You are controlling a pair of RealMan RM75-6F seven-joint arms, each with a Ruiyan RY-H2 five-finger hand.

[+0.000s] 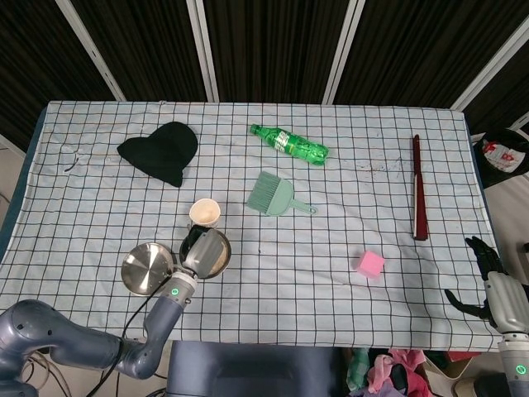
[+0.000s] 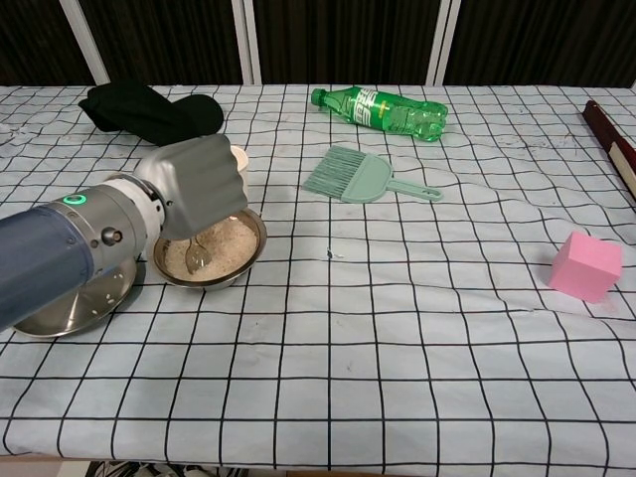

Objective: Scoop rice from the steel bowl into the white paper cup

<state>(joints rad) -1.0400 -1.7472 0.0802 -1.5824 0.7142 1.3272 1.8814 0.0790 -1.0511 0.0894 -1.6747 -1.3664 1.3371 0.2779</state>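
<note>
One metal spoon (image 2: 198,257) is held by the left hand (image 2: 199,185), dipped into grainy rice (image 2: 231,241) in the round steel bowl (image 2: 241,273).

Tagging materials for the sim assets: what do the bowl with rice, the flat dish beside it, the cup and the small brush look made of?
Round bowl holding rice: polished metal, likely steel; shiny reflective wall.
Shallow round dish: same mirror-like metal, grey sheen.
White cup: looks like paper; matte, thin rim, tan inside.
Mint-green hand brush: probably moulded plastic; uniform colour, smooth body, bristles the same green.
</note>
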